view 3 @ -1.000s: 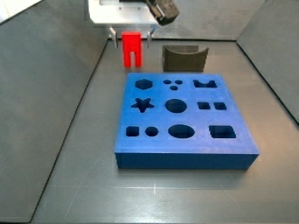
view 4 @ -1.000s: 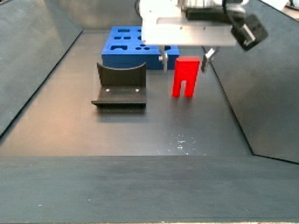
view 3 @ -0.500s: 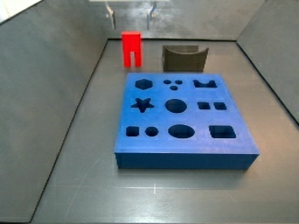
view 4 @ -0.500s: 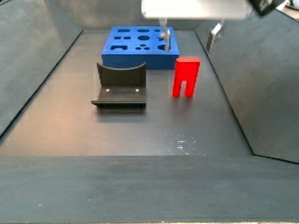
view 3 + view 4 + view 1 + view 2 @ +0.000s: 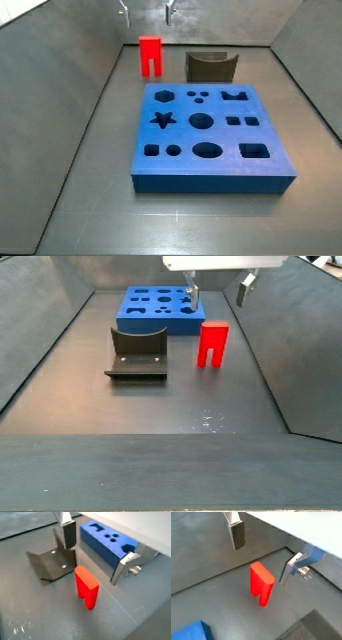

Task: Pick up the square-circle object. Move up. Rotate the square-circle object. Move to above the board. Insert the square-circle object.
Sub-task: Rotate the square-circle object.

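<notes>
**Gripper up and off the red block, nothing picked yet**

Your gripper (image 5: pixel 217 289) has climbed over the last second: it was down around the square-circle object (image 5: pixel 213 344), and now its fingers (image 5: pixel 170 12) show near the upper edge of both side views. The red block has not moved. It stands upright on the bench (image 5: pixel 94 150), slot end down, near the back wall and just beside the fixture (image 5: pixel 210 66). Judging from that, the pick-up has not happened; you are either retreating or lining up again, and every later step is still ahead of you.

The jaws are spread wide and hold nothing. Both wrist views make this plain: the fingers (image 5: pixel 67 534) sit well apart on either side of the square-circle object (image 5: pixel 261 584), with open air between plate and block. The side views tell you that too, since they show both fingers apart and empty.

What the side views give you besides is the board (image 5: pixel 209 135), whole, with all its holes unoccupied. A wrist view catches only one blue corner (image 5: pixel 107 542).
</notes>
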### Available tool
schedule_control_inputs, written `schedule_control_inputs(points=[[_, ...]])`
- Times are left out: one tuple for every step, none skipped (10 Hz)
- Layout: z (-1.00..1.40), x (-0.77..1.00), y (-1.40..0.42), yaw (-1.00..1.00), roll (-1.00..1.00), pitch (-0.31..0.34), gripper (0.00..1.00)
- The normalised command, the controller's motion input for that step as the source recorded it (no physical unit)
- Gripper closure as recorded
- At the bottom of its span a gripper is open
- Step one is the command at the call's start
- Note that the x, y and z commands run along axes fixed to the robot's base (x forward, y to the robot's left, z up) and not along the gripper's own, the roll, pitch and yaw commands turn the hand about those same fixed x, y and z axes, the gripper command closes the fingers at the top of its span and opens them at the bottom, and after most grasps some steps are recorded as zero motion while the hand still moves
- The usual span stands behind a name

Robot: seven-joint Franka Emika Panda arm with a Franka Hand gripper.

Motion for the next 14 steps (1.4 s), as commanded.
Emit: schedule_control_inputs(points=[[0.00,0.01,-0.01,1.00,0.00,0.004,0.00],[0.00,0.01,-0.01,1.00,0.00,0.004,0.00],[0.00,0.01,-0.01,1.00,0.00,0.004,0.00],[0.00,0.01,-0.01,1.00,0.00,0.005,0.00],[0.00,0.01,-0.01,1.00,0.00,0.005,0.00],[0.00,0.01,-0.01,1.00,0.00,0.005,0.00],[0.00,0.01,-0.01,1.00,0.00,0.005,0.00],[0.00,0.01,-0.01,1.00,0.00,0.005,0.00],[0.00,0.01,-0.01,1.00,0.00,0.005,0.00],[0.00,0.01,-0.01,1.00,0.00,0.006,0.00],[0.00,0.01,-0.01,1.00,0.00,0.006,0.00],[0.00,0.01,-0.01,1.00,0.00,0.006,0.00],[0.00,0.01,-0.01,1.00,0.00,0.006,0.00],[0.00,0.01,-0.01,1.00,0.00,0.006,0.00]])
